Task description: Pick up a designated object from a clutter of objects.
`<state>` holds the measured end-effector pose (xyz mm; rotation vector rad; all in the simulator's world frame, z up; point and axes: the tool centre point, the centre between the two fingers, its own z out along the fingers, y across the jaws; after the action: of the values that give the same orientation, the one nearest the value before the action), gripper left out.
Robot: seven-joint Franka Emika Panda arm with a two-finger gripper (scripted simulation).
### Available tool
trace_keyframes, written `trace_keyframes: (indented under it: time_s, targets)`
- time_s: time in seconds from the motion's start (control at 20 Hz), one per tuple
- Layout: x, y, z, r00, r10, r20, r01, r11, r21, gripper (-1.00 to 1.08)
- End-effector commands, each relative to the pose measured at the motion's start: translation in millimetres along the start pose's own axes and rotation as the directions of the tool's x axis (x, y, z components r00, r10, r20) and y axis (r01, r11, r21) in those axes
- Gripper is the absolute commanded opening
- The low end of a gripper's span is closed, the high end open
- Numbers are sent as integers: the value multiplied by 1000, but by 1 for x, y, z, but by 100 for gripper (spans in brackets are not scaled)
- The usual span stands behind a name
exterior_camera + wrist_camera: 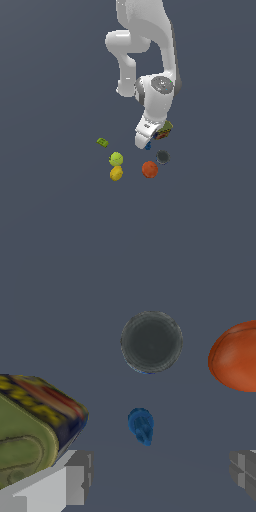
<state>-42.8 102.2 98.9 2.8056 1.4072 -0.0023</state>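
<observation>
Nearest the wrist camera, the pincer (160,476) stands spread wide, its two pale fingers (70,478) well apart with bare tabletop (60,316) between them and nothing held. Just beyond that gap lies the blue piece (141,426), the smallest thing here, resting on the tabletop. It sits a little off the midline between the fingers, somewhat closer to the finger beside the box, and slightly ahead of the fingertips rather than squarely between them. Its long axis appears to run roughly across the line joining the fingers, so closing would likely squeeze it across its narrow width; a short advance forward and down looks needed first.

The multicoloured box (35,426) lies right beside one finger, near enough that I judge it could be nudged on the way down. Farther on sits the dark grey disc (151,342), apart from the blue piece, and the orange-red ball (235,356) off to one side.

In the exterior view the pincer (144,141) hovers low over the clutter, the blue piece (148,146) showing just at its tip. The green ball (116,159), yellow ball (116,173) and flat green block (102,142) lie well off toward the exterior view's left.
</observation>
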Motion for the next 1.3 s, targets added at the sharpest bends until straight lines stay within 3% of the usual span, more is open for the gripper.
trace_keyframes:
  time_s: [0.0,0.4,1.15,1.2,1.25]
  targets:
    - [1,-3,5,1000,-23,-2,23,1000,1,100]
    - [0,-5,10,1000,-27,-2,27,1000,2,100]
    - [0,-5,56,1000,-32,-3,32,1000,2,100]
    - [0,-5,56,1000,-32,-3,32,1000,2,-100]
    - [0,-5,56,1000,-32,-3,32,1000,2,-100]
